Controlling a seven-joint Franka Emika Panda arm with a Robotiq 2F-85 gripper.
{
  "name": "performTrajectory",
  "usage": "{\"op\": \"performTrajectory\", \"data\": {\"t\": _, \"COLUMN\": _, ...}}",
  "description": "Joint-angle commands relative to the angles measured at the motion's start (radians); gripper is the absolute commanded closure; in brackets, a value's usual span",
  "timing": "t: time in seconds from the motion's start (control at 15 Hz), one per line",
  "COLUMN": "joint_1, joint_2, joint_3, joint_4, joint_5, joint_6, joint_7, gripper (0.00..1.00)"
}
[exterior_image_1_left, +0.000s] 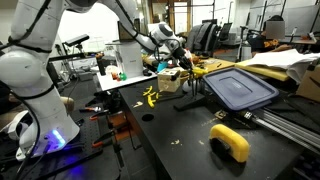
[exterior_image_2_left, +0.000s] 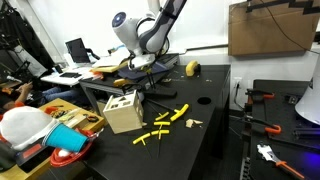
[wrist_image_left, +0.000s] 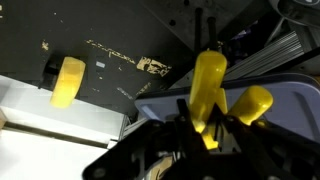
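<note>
My gripper (wrist_image_left: 205, 128) is shut on yellow T-handled hex keys (wrist_image_left: 208, 85), whose dark shafts stick out past the fingers in the wrist view. In both exterior views the gripper (exterior_image_1_left: 183, 63) (exterior_image_2_left: 141, 72) hangs above the black table, over the edge of a blue-grey lid (exterior_image_1_left: 240, 88) and just beyond a small light wooden box (exterior_image_1_left: 170, 81) (exterior_image_2_left: 123, 112). Several loose yellow sticks (exterior_image_1_left: 150, 97) (exterior_image_2_left: 165, 124) lie on the table near the box.
A yellow curved block (exterior_image_1_left: 230, 142) (wrist_image_left: 68, 80) lies on the black table, also seen far back (exterior_image_2_left: 193, 68). The blue-grey lid shows under the gripper (wrist_image_left: 292, 112). A red bowl (exterior_image_2_left: 68, 158) and clutter sit by one table corner. Red-handled tools (exterior_image_2_left: 262, 98) lie on a side bench.
</note>
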Motion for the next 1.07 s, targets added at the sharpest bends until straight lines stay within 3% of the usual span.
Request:
{"op": "performTrajectory", "data": {"t": 0.0, "joint_1": -0.009, "joint_2": 0.016, "joint_3": 0.001, "joint_4": 0.017, "joint_5": 0.049, "joint_6": 0.02, "joint_7": -0.001, "gripper": 0.94}}
{"op": "performTrajectory", "data": {"t": 1.0, "joint_1": -0.026, "joint_2": 0.031, "joint_3": 0.001, "joint_4": 0.056, "joint_5": 0.185, "joint_6": 0.012, "joint_7": -0.054, "gripper": 0.94}}
